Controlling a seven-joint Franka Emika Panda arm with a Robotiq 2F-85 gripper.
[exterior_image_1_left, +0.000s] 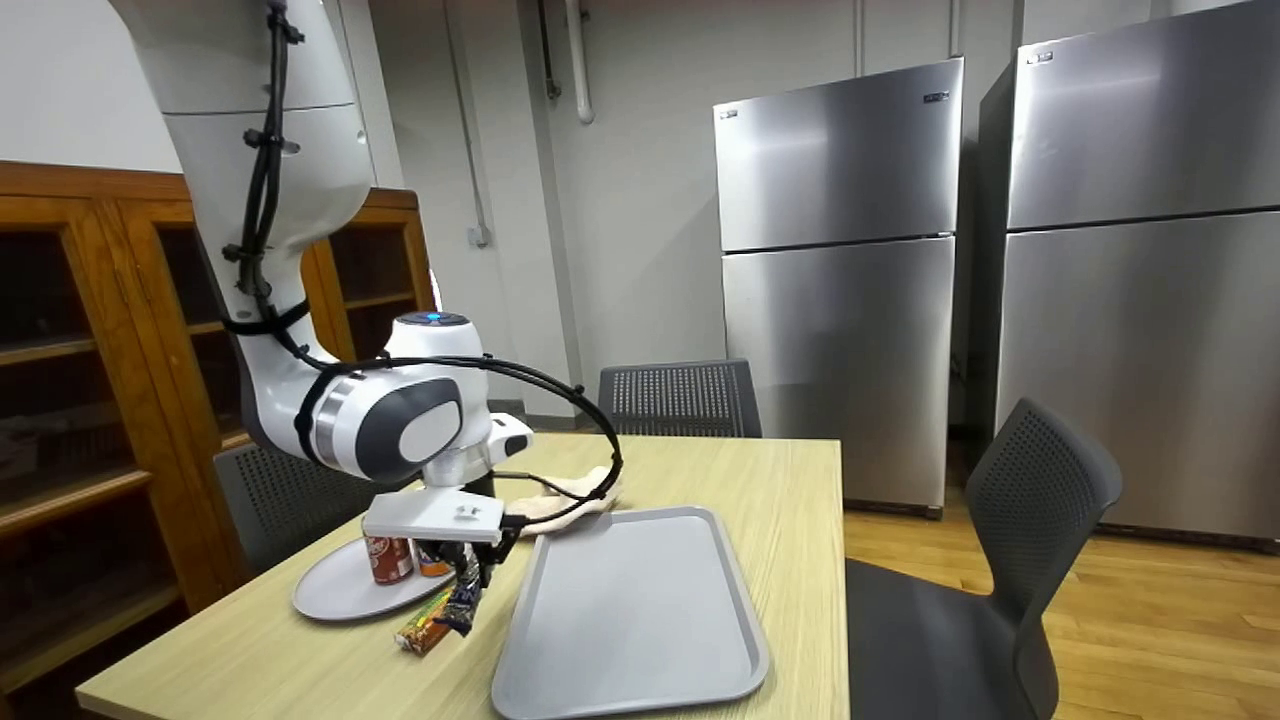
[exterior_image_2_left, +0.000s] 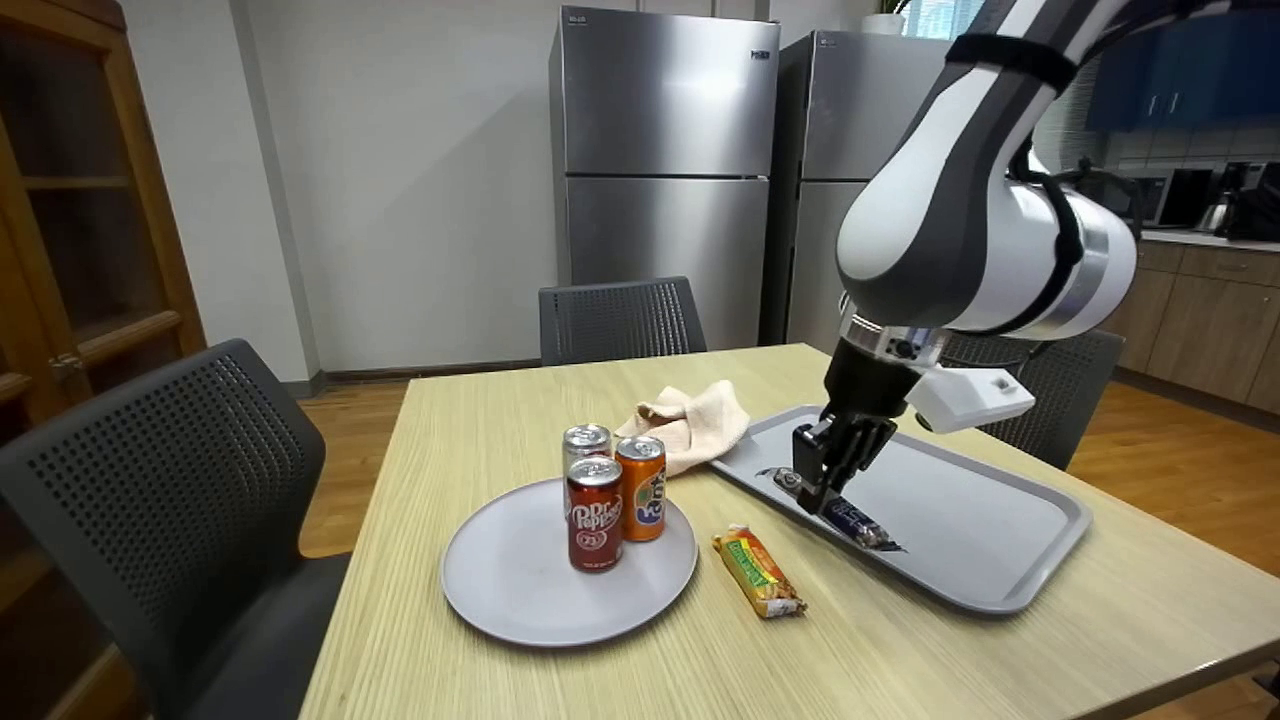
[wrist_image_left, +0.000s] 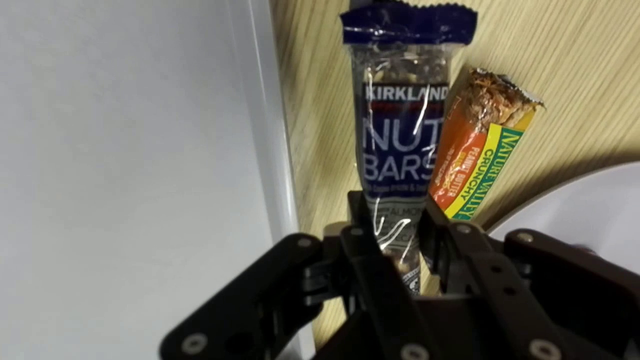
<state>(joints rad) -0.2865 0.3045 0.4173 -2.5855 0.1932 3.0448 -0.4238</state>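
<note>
My gripper is shut on a Kirkland nut bar in a clear and dark blue wrapper. Its fingers press the bar's long sides. The bar also shows in both exterior views, held above the table near the grey tray's long edge. The grey tray lies beside the gripper, and no items show on it. A Nature Valley bar, green, yellow and orange, lies on the table below and beside the held bar. It also shows in both exterior views.
A round grey plate holds a Dr Pepper can, an orange Fanta can and a third can behind them. A crumpled pale cloth lies against the tray's corner. Dark chairs stand around the wooden table.
</note>
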